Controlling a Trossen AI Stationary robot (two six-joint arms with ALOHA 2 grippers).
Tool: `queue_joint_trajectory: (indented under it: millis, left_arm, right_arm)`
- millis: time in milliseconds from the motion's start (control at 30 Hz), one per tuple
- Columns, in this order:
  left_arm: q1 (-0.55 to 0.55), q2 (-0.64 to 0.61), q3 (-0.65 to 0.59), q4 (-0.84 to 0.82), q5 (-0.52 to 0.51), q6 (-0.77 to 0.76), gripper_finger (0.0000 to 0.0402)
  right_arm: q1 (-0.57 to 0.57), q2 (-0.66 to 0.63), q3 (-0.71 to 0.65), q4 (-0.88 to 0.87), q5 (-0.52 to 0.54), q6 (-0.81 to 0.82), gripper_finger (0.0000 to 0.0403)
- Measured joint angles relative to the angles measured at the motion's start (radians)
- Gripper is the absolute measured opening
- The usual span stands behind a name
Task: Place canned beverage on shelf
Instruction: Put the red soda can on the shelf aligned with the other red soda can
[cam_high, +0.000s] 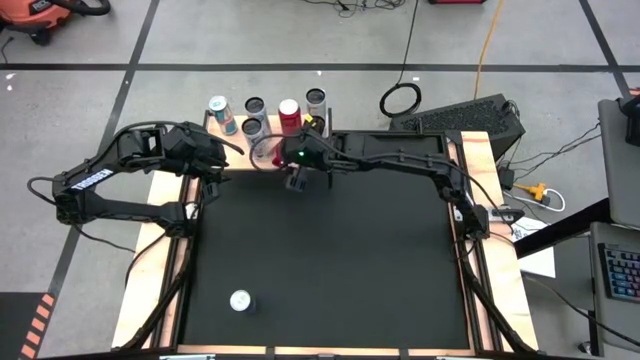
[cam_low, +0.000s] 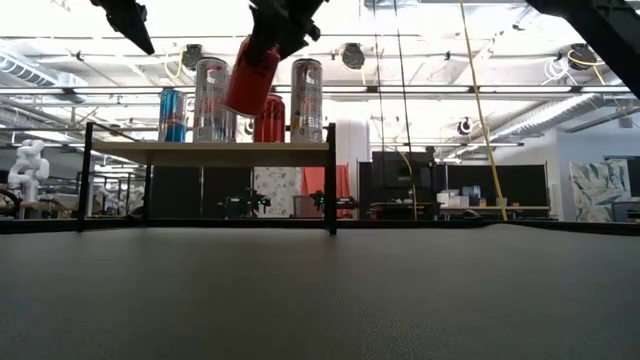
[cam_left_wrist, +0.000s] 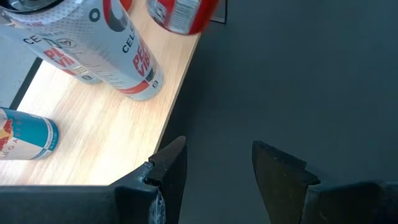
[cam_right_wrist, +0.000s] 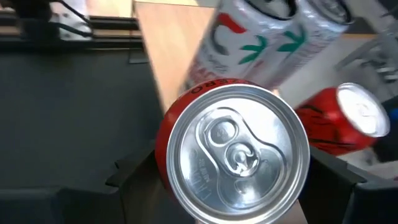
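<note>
This is a robotics lab or workshop hall. The concrete floor (cam_high: 330, 40) has dark tape lines and loose cables (cam_high: 400, 98) on it, the high ceiling (cam_low: 440, 75) carries open ducts and strip lights, and a white humanoid robot (cam_low: 28, 165) stands beyond the table (cam_high: 330, 260).

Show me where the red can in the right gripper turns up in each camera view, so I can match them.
High view: red can at the shelf's front edge, partly hidden under the right gripper.
Low view: red can tilted, above the shelf.
Left wrist view: red can at the top edge, beside the shelf.
Right wrist view: red can fills the centre, lid toward the camera.
Shared landmark: the light-wood shelf.
</note>
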Motion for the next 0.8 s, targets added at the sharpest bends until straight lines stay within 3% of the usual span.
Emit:
queue_joint_trajectory:
  millis: [800]
  left_arm:
    - [0.0,0.0,0.0,0.001,0.0,0.0,0.018]
  right_arm:
    - [-0.056,-0.013,0.0,0.088,0.018,-0.052,0.0283]
